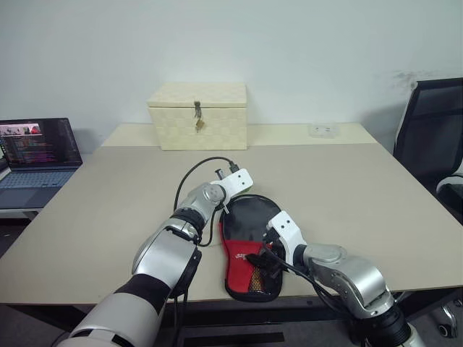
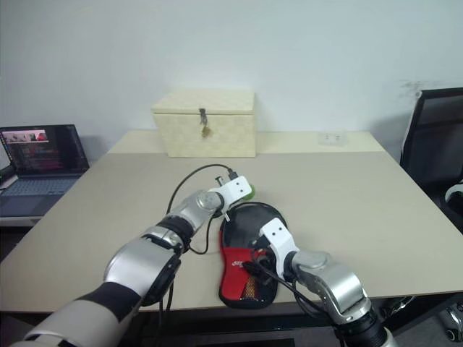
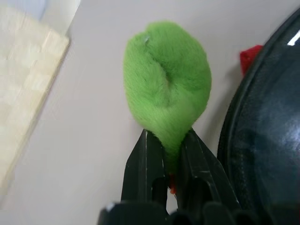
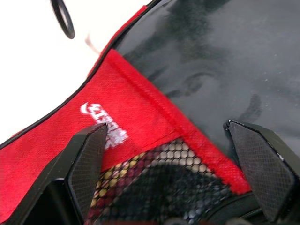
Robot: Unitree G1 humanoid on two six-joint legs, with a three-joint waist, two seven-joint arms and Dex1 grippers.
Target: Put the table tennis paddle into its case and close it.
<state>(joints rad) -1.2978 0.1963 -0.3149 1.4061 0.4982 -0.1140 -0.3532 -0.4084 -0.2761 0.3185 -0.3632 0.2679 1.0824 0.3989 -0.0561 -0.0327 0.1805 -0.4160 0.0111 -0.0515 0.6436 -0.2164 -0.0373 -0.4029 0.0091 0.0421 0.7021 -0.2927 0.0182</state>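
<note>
Near the front edge of the desk (image 1: 340,195), you have the case (image 1: 249,249) lying flat, its round black end pointing away from the robot and its red logo panel and mesh section toward the robot. Through the mesh in the right wrist view you can make out tan and red stripes, so the table tennis paddle (image 4: 140,183) appears to be inside the case, though most of it is hidden.

Your left end effector (image 3: 168,154) is clenched on the stem of the fuzzy green tag (image 3: 166,82), just beside the far left rim of the case's round end; in the right eye view the green shows just past the white wrist housing. A black cable (image 1: 189,173) loops over the desk beside that arm.

Your right end effector (image 4: 173,154) is released, its fingers spread wide and hovering over the red panel and mesh, gripping nothing.

Farther back you can see the cream woven box (image 1: 197,116) with its latch, standing well apart from the case. An open laptop (image 1: 36,152) sits off the desk's left side, and a black chair (image 1: 434,137) stands at the right.
</note>
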